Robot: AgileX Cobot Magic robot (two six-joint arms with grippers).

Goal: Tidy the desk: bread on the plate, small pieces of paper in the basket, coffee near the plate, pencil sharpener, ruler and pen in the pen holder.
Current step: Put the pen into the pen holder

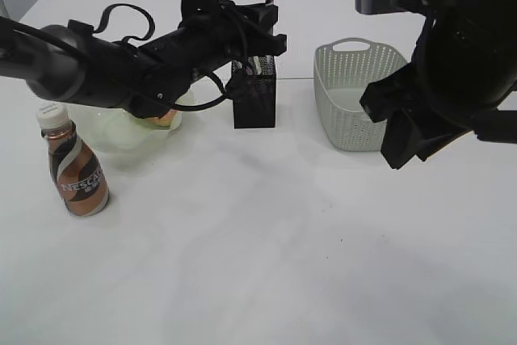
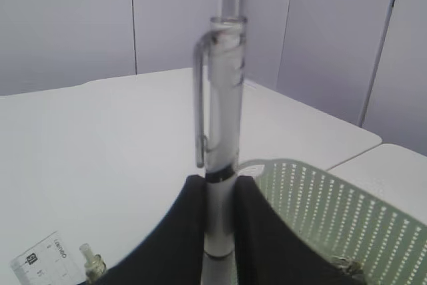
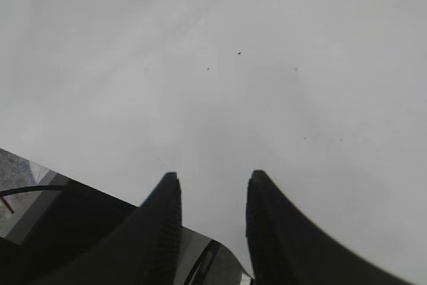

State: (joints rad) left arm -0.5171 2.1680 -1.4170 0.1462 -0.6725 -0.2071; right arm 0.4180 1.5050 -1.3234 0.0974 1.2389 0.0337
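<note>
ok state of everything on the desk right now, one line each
pen: upright, clamped in the left gripper above the pen holder
ruler: standing in the pen holder
right gripper: open, empty, over bare desk
coffee: upright, capped, beside the plate
bread: on the plate, mostly hidden by the arm
basket: upright, paper scrap inside

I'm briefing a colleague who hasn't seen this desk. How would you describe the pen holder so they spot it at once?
Start at the white desk and look to its far middle, between the pale green plate and the sage green basket. The pen holder stands there: a small square cup, the only black mesh thing, much narrower than the basket.
</note>
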